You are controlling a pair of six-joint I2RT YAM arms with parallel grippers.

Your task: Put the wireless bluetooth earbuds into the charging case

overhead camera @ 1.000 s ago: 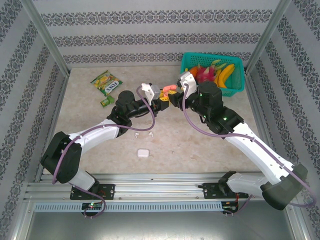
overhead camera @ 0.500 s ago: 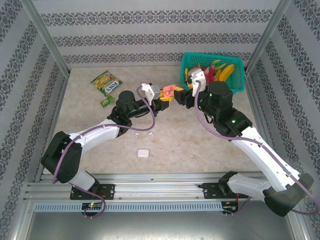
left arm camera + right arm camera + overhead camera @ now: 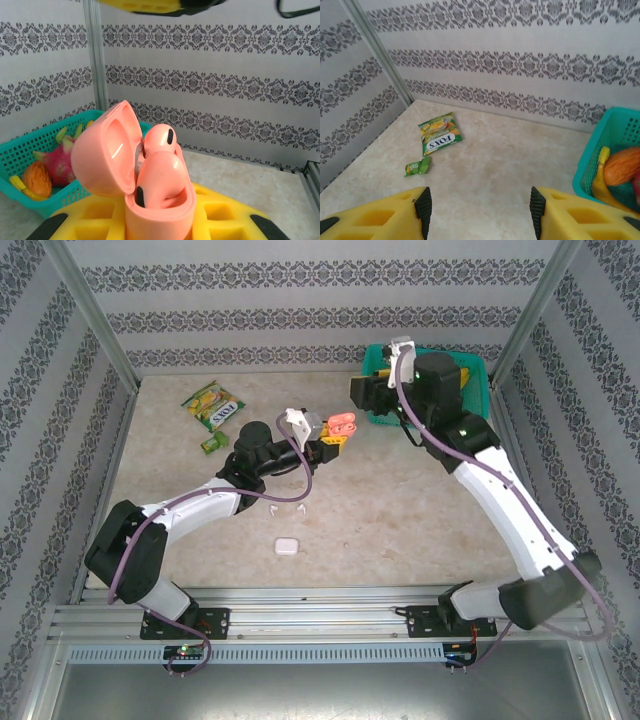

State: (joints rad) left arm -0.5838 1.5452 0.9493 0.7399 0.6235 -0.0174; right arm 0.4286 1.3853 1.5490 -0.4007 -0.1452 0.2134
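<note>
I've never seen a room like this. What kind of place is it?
Probably a robot test booth: metal frame posts, patterned wall panels around a table, and two robot arms bolted at its edge.

Two white-and-black arms with yellow fingertips.
The left arm (image 3: 195,508) and right arm (image 3: 500,490) have white link shells, black joint housings and looping purple cables; the right gripper (image 3: 480,212) has yellow fingers (image 3: 375,220) with square recessed pockets and black inner pads.

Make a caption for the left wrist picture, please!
Left hand holds an open pink charging case with two pink earbuds inside, teal fruit basket behind.
</note>
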